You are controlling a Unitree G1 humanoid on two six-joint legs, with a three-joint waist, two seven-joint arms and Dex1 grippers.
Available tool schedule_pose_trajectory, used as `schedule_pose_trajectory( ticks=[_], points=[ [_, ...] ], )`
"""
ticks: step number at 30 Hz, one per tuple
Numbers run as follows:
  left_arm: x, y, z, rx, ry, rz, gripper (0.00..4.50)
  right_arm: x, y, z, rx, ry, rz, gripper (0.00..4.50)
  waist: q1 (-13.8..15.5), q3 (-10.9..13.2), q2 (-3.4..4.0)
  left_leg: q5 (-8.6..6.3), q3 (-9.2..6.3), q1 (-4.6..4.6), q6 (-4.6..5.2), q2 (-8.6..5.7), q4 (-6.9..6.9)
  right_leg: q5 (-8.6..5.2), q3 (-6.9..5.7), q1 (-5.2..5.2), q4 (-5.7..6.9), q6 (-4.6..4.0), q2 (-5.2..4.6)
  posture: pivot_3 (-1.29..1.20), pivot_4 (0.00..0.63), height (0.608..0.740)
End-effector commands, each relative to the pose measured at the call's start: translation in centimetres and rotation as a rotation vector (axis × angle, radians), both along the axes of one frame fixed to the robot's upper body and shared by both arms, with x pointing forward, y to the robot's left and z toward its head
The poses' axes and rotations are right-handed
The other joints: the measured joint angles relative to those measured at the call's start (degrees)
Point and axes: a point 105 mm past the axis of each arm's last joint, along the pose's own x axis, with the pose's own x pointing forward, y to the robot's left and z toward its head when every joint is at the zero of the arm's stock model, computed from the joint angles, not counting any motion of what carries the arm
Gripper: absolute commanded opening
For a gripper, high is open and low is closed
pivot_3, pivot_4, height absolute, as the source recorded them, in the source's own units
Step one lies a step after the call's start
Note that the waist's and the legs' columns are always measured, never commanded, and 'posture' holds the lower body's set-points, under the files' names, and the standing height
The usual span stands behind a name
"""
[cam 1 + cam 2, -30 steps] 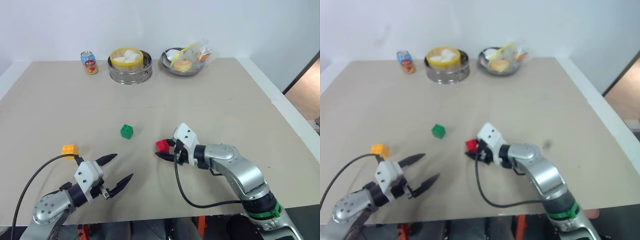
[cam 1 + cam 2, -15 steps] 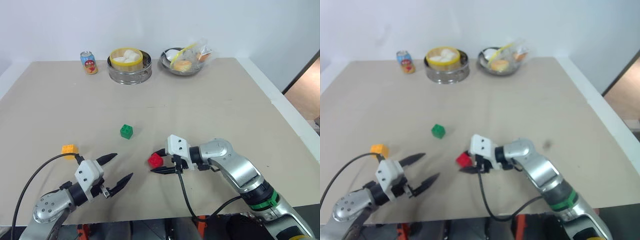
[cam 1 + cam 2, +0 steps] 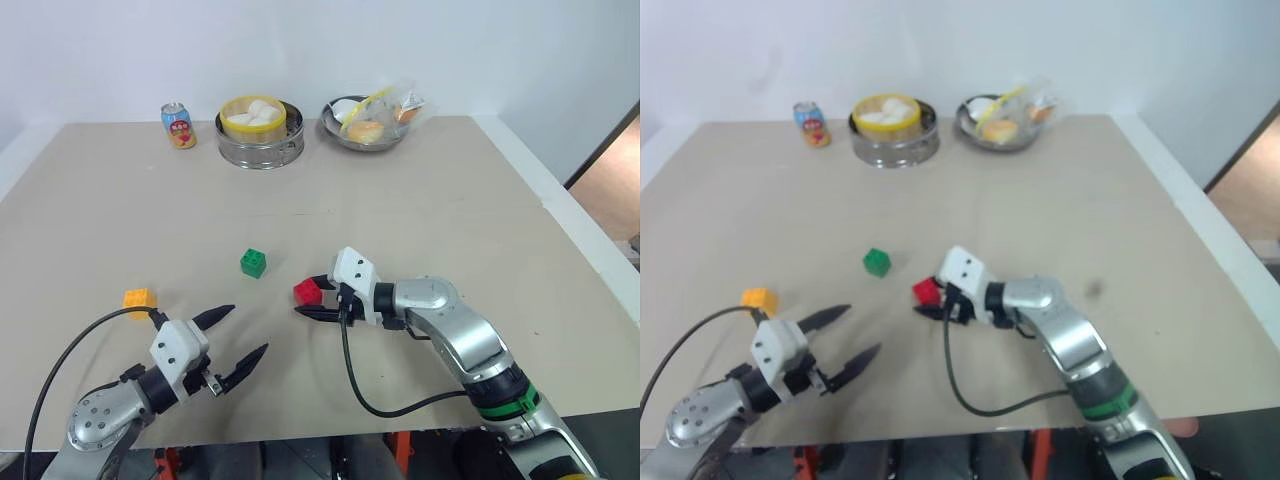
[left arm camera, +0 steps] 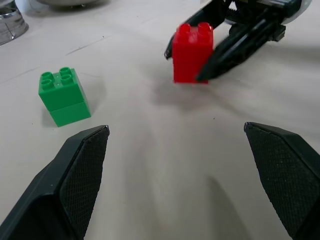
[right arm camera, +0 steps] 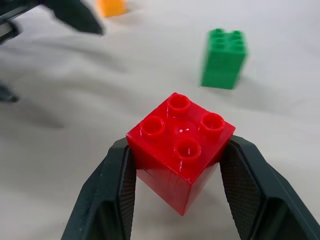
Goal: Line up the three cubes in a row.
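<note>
Left eye view: beige counter takes up most of the scene, white wall behind. Far edge holds a steel steamer pot with white buns in a yellow ring, a steel bowl of wrapped food to its right, and a small soda can to its left. Right pincer reaches in from the near right, pointing left, fingers clamped on the red cube, near the counter's middle; right wrist view shows the cube studs-up, tilted a bit, a black finger pressed against each side. Left pincer sits at the near left edge, fingers spread wide, nothing between them, aimed toward the middle. Green cube rests on the counter just left and slightly far of the red one, apart from it, studs up. Orange-yellow cube lies farther left, close to the left pincer's wrist, well apart from the other two.
</note>
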Motion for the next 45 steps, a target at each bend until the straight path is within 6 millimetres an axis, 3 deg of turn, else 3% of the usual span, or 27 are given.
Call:
schedule_pose_trajectory(
  ticks=[1, 6, 14, 26, 45],
  points=[
    [-0.2, -0.1, 0.9, 0.006, -0.037, -0.004, 4.5, -0.3, -0.7, 1.2, 0.056, -0.061, -0.111, 1.86, 0.0, 0.0, 0.0, -0.01, 0.01, 0.0, -0.01, 0.0, 0.0, 0.0, 0.01, 0.0, 0.0, 0.0, 0.0, 0.0, 0.15, 0.74],
    [-0.3, -0.1, 0.9, 0.01, -0.033, -0.009, 4.5, -0.8, -2.0, 0.5, 0.045, -0.041, -0.232, 1.86, 0.0, 0.0, 0.0, -0.01, 0.07, 0.03, -0.02, 0.0, 0.01, 0.01, 0.08, -0.03, 0.0, 0.02, -0.01, 0.0, 0.15, 0.74],
    [0.1, 0.0, 1.2, 0.014, -0.055, -0.017, 4.5, -1.1, -2.0, 0.4, 0.094, 0.002, -0.332, 1.86, 0.0, 0.0, 0.0, -0.01, 0.08, 0.05, -0.02, 0.0, 0.0, 0.02, 0.1, -0.03, 0.01, 0.01, 0.0, 0.0, 0.15, 0.74],
    [0.3, 0.4, 1.0, 0.025, -0.055, -0.008, 4.5, -1.5, -1.2, -0.1, 0.124, 0.074, -0.345, 1.86, 0.0, 0.0, 0.0, -0.01, 0.08, 0.04, -0.02, 0.01, 0.0, 0.02, 0.12, -0.04, 0.01, 0.02, 0.0, 0.0, 0.15, 0.74],
    [0.3, 0.6, 0.8, 0.027, -0.056, 0.014, 4.5, -0.7, -1.2, -1.0, 0.088, 0.069, -0.379, 1.86, 0.0, 0.0, 0.0, -0.01, 0.1, 0.04, -0.02, 0.01, 0.0, 0.02, 0.13, -0.05, 0.01, 0.02, 0.0, 0.0, 0.15, 0.74]
  ],
)
